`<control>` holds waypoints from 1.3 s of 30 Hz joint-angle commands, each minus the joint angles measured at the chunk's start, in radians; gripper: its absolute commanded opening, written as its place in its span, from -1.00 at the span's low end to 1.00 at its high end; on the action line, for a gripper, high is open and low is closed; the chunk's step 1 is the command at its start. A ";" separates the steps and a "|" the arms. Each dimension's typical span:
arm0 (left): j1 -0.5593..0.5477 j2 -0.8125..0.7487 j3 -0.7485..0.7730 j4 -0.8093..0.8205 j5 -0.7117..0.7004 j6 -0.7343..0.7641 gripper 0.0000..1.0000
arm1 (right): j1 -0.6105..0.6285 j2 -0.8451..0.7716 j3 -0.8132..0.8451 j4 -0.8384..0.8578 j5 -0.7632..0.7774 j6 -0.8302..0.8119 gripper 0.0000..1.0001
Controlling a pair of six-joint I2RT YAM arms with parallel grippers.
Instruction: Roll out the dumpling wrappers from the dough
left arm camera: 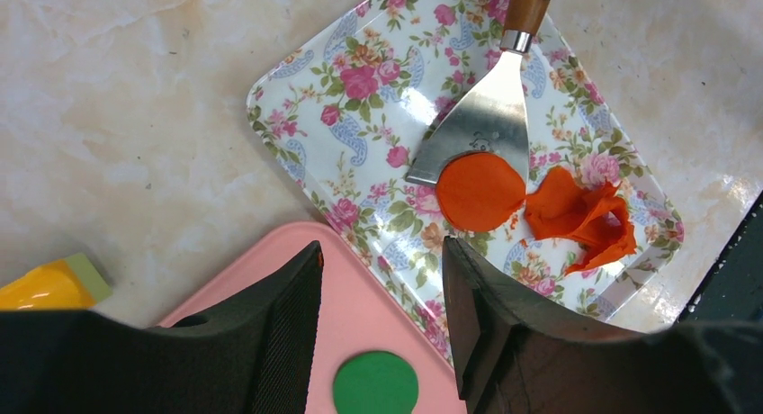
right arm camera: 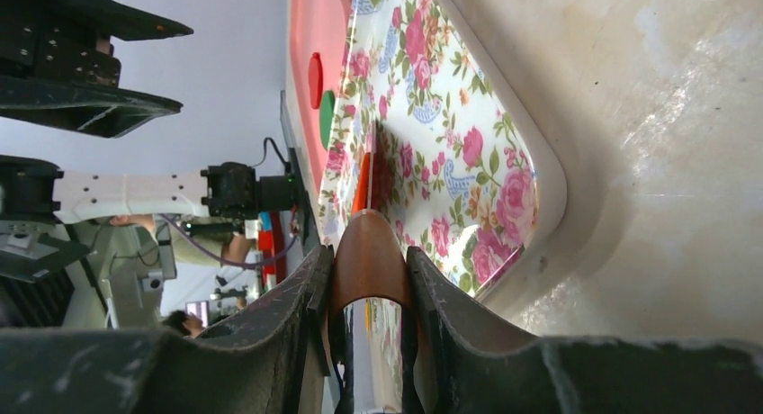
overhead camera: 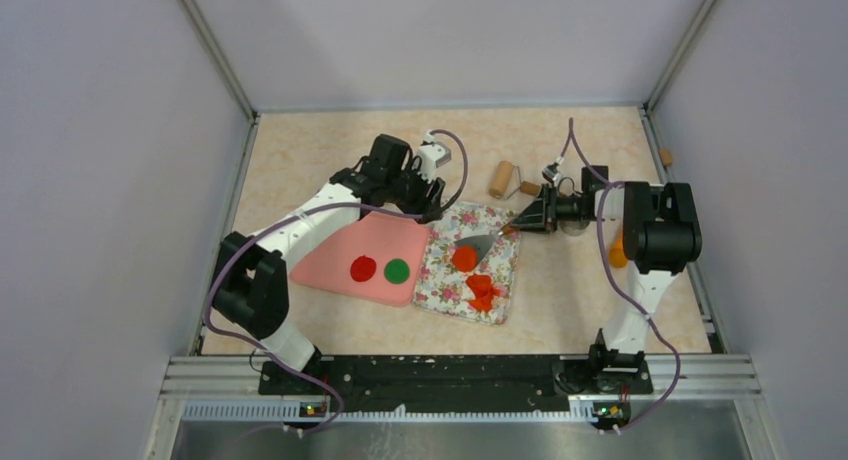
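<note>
Orange wrapper (left arm camera: 480,191) touches the spatula (left arm camera: 481,117) tip — beyond the right jaws.

No word, number or brand could be read in any of the views. The only mark was a small stamp on the metal blade of the spatula (left arm camera: 477,130), just beside the orange-red dumpling wrapper (left arm camera: 480,191), and it was too small to make out.
</note>
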 commanded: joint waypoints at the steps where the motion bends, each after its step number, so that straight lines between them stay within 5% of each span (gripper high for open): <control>1: 0.028 -0.052 -0.004 -0.020 -0.019 0.035 0.09 | 0.013 -0.007 -0.030 0.242 -0.076 0.208 -1.00; 15: 0.132 -0.039 0.013 -0.032 -0.059 0.114 0.09 | 0.014 -0.061 -0.045 0.251 -0.150 0.271 -1.00; 26: 0.249 -0.167 -0.046 -0.120 -0.104 0.157 0.11 | 0.116 -0.072 0.197 0.163 -0.141 0.326 -1.00; 29: 0.273 -0.200 -0.084 -0.127 -0.111 0.154 0.11 | 0.164 -0.044 0.238 0.328 -0.134 0.486 -1.00; 34: 0.295 -0.257 -0.129 -0.127 -0.122 0.125 0.11 | 0.252 0.033 0.225 0.945 -0.085 0.984 -1.00; 39: 0.310 -0.312 -0.173 -0.122 -0.118 0.099 0.11 | 0.341 0.082 0.324 0.762 -0.062 0.862 -1.00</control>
